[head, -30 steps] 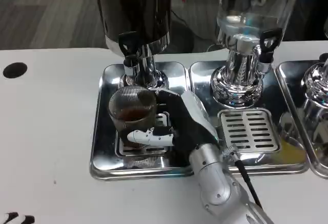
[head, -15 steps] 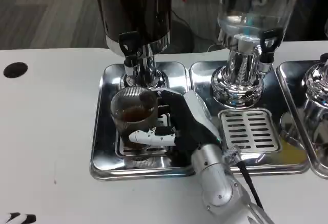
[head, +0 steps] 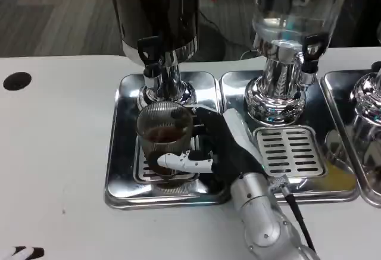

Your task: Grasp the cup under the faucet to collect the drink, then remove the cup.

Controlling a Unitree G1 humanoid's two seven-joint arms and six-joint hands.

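The right hand [head: 215, 147] grips the ribbed clear cup [head: 165, 138] of dark drink on the steel drip tray [head: 122, 159], beneath the dark dispenser's faucet [head: 149, 55]. Keep it upright and withdraw slowly, to avoid spilling.

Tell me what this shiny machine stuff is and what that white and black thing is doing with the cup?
The camera sits on a robot's head, looking down at a white table. The white and black thing is the robot's right hand on a silver arm. It holds a clear ribbed cup with a little brown drink inside. The cup is over a shiny metal tray, near the faucet of a dark drink dispenser. Beside it stands a clear dispenser on its own tray.
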